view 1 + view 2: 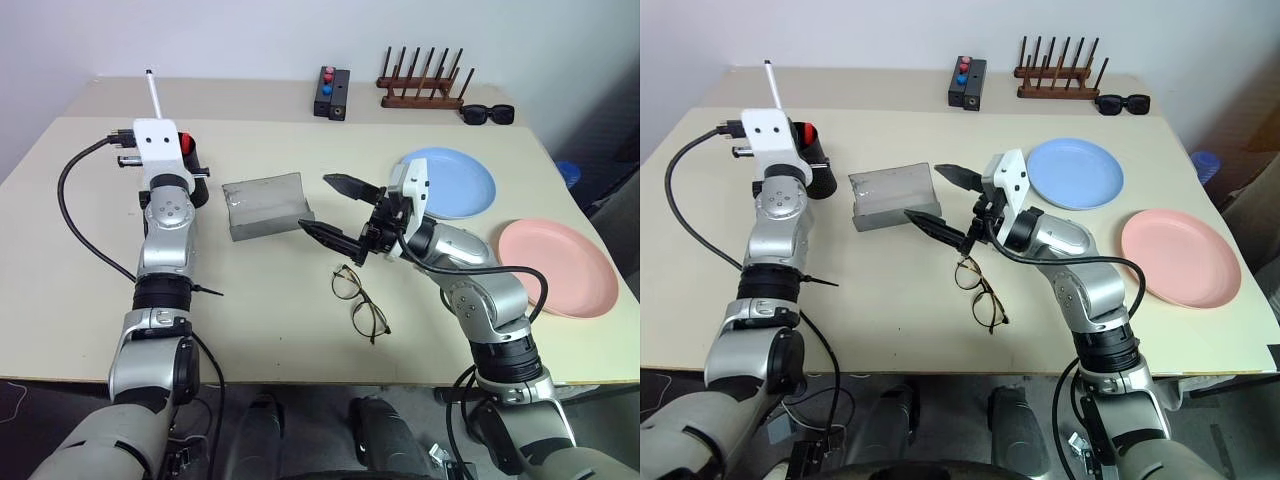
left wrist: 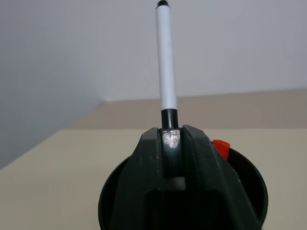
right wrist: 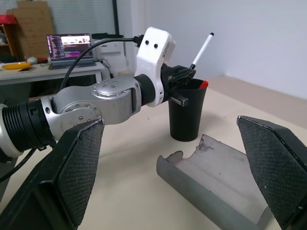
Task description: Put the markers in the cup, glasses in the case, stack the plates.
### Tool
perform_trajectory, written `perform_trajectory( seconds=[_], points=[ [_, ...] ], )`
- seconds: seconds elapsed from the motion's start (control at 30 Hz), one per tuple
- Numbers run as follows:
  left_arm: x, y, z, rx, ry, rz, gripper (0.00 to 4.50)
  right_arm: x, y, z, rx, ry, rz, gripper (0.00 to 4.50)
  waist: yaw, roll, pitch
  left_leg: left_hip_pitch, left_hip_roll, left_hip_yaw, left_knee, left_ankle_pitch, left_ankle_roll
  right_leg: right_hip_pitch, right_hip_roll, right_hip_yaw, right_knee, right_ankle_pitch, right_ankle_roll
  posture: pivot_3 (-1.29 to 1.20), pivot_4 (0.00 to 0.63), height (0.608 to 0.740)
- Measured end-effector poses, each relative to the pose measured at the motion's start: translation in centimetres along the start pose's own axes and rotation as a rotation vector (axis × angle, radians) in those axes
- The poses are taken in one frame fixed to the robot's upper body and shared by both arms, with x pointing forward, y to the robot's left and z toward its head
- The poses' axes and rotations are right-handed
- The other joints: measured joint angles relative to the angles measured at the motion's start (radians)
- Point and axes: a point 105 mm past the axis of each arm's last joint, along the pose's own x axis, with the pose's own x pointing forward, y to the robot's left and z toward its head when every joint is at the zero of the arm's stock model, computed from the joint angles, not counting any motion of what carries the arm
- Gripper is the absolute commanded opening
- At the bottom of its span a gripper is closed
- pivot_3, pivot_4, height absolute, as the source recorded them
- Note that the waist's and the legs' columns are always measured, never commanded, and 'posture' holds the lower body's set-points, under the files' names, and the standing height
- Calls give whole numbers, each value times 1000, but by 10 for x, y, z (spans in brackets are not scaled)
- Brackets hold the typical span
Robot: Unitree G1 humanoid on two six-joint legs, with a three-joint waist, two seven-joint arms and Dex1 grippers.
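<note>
At the far left, the left hand [image 2: 170, 143] hangs just over the mouth of the cup [image 3: 186, 112], its two fingers clenched on the dark lower end of a white-bodied marker [image 2: 165, 57] that stands tall and tilts only slightly. A second marker, the red-capped marker [image 3: 203, 84], already sits inside the cup, its cap peeping over the rim. So the step in hand looks like the markers going into the cup, and it seems close to done: what that calls for next is the fingers parting so the white-bodied marker drops in, then the arm lifting clear without knocking the cup.

Just to the right, the case [image 1: 265, 204] lies open on the surface [image 1: 80, 260], its pale inside facing up. The right hand [image 1: 335, 211] hovers beside it and above the surface, jaws spread wide and empty. The glasses [image 1: 358, 299] lie on the surface just nearer the robot than that hand, untouched and outside the case. They look like the next job: the right hand would have to sink onto the thin frame and pinch it gently.

Further right, the blue plate [image 1: 455, 183] and the pink plate [image 1: 555, 265] rest apart, not yet stacked.
</note>
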Motion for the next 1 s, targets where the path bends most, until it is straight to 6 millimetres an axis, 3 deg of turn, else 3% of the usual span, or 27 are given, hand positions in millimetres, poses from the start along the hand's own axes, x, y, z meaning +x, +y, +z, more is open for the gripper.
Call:
perform_trajectory(
  seconds=[0.17, 0.77, 0.87, 0.93, 1.0],
  points=[
    [-1, 1, 1, -11, -5, 4, 4444, 0, 0, 0, 0, 3, 3, 4500, 0, 0, 0, 0, 0, 0, 0, 0, 0, 0, 0, 0, 0, 0, 0, 0, 150, 740],
    [0, 7, 23, -73, -37, 0, 4444, -2, 2, -5, 19, 25, 13, 4500, 0, 0, 0, 0, 0, 0, 0, 0, 0, 0, 0, 0, 0, 0, 0, 0, 150, 740],
    [-4, -17, 48, -180, -35, -248, 4444, -3, 2, -5, 15, 32, 15, 4500, 1, 0, 0, -1, 0, 0, 0, 0, 0, 0, 0, 0, 0, 0, 0, 0, 150, 740],
    [-21, -43, 67, -202, -37, -519, 4444, -8, 1, -8, 0, 65, 22, 4500, 0, 0, 0, -1, 0, 0, 0, 0, 0, 0, 0, 0, 0, 0, 0, 0, 150, 740],
    [-46, -63, 69, -129, 24, -773, 4444, -20, 2, -13, -30, 135, 52, 4500, -6, 1, 0, 0, 0, 0, 0, 0, 0, 0, 0, 0, 0, 0, 0, 0, 150, 740]
  ],
)
